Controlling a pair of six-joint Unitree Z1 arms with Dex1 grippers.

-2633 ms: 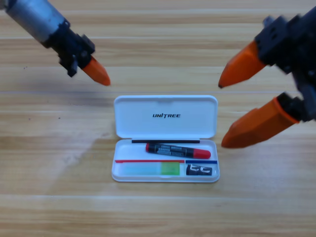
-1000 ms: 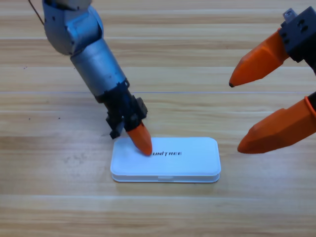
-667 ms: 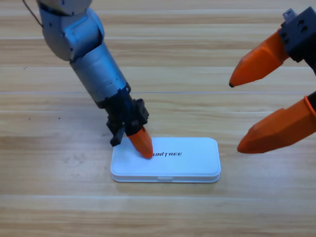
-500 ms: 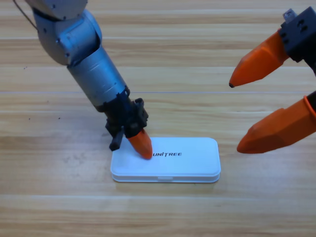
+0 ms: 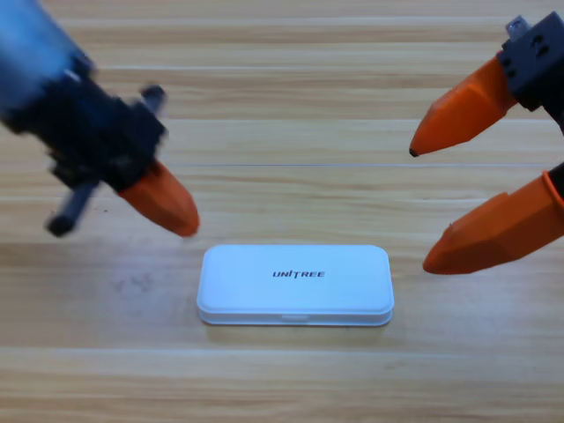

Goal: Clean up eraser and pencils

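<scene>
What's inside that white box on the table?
That cannot be seen: the white box lies shut, its lid with the UNITREE lettering covering everything inside. Nothing rests on top. The left hand hangs beside its upper left corner; the right hand waits, open, at the right.

You have one white case (image 5: 295,285), lid down, on one wooden table (image 5: 291,106); two arms show. Each carries one gripper: left gripper (image 5: 163,201); right gripper (image 5: 458,189).

"UNITREE" on closed white case (image 5: 295,286) lid.
</scene>
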